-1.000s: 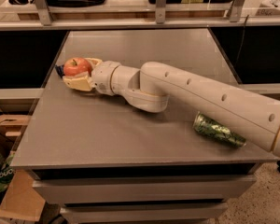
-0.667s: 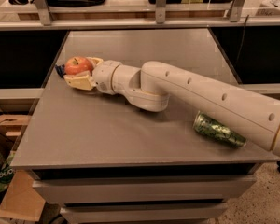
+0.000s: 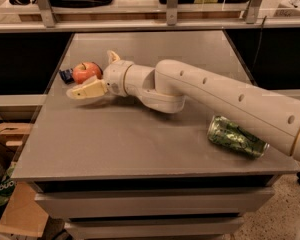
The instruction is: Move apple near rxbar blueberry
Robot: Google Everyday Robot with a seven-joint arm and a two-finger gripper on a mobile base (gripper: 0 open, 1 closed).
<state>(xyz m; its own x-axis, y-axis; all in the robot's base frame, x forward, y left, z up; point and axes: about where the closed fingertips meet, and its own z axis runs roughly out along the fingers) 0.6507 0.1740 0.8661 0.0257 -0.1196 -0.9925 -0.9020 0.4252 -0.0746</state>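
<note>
We are at the releasing step: our hand (image 3: 91, 74) is spreading wide around the round red-orange apple (image 3: 86, 72), apparently gripping nothing. The flat navy-blue wrapped bar (image 3: 66, 75) is lying just beside the apple. The next move, we judge, calls for retreating without nudging it.

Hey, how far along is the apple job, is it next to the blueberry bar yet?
Looks done: the apple appears to rest on the table, right beside the rxbar blueberry near the left edge. In hand: the gripper is open, one finger on either side of the apple. Left: probably just drawing the arm back without nudging the apple.
</note>
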